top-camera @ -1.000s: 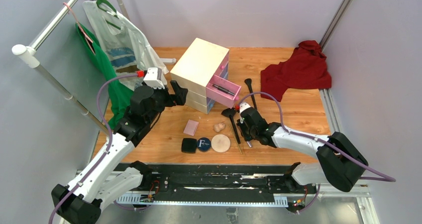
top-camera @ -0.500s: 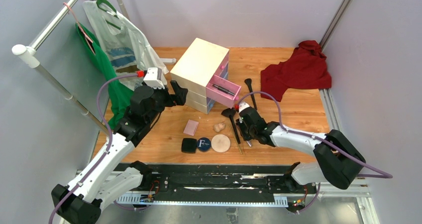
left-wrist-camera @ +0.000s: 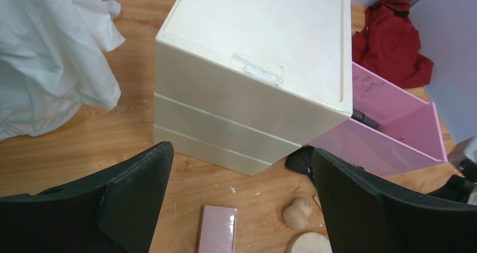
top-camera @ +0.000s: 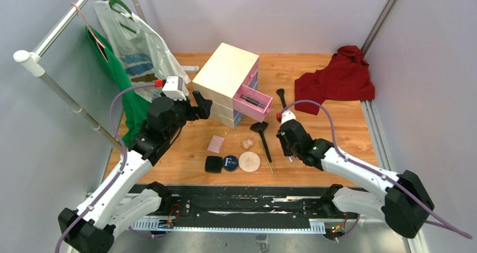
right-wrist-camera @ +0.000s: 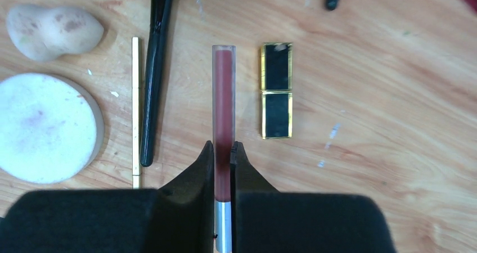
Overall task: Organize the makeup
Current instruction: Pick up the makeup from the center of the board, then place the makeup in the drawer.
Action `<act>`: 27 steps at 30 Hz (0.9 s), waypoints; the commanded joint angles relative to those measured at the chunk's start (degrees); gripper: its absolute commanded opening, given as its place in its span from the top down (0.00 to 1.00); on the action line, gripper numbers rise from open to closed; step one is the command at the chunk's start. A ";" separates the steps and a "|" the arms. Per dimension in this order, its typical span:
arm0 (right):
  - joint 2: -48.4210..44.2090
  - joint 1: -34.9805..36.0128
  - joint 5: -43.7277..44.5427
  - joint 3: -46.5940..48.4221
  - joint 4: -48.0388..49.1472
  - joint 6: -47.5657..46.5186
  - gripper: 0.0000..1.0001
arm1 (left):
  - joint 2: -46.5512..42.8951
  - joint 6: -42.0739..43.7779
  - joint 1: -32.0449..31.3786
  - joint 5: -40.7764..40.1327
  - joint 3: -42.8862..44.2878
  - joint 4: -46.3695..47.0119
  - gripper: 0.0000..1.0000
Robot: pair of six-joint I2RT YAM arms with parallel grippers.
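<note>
Update: right gripper (right-wrist-camera: 223, 152) has come up off the table and swung toward 3 o'clock over the last second. Its fingers are now pinched tight on the dark-red lip gloss tube (right-wrist-camera: 223, 95), which has a clear wall and a silver end. The grip is near the silver end, and most of the tube sticks out ahead at 12. So the pick looks done, and the tube appears clear of the wooden table (right-wrist-camera: 394, 123). My guess for next: carry it to the open pink plastic drawer (top-camera: 256, 104), roughly 11 o'clock from the gripper in the top view. A dark slim stick (top-camera: 252, 101) already lies in it. On the table below: black-and-gold rectangular lipstick (right-wrist-camera: 277, 90) just at 3 o'clock of the tube, thin gold pencil (right-wrist-camera: 135, 112) and long black brush (right-wrist-camera: 154, 78) lying parallel at 9. The mottled beige teardrop sponge (right-wrist-camera: 53, 31) is at 10 and the flat round beige puff (right-wrist-camera: 45, 129) is at 9. The tube is smooth, hard and round, so it could pivot in the pads; keep it level. Left gripper (left-wrist-camera: 242, 152): fingers wide apart, holding nothing, parked by the cream boxy chest (left-wrist-camera: 253, 56), which has hard glossy panels. Pink square tile (top-camera: 216, 144), black square compact (top-camera: 213, 164) and round navy compact with white letter (top-camera: 229, 163) sit clustered at 6 o'clock of the chest.
</note>
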 commanded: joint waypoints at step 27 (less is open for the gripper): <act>10.82 -4.75 -11.42 44.61 2.86 -26.21 0.99 | -0.09 0.24 -0.46 0.18 -0.34 2.27 0.02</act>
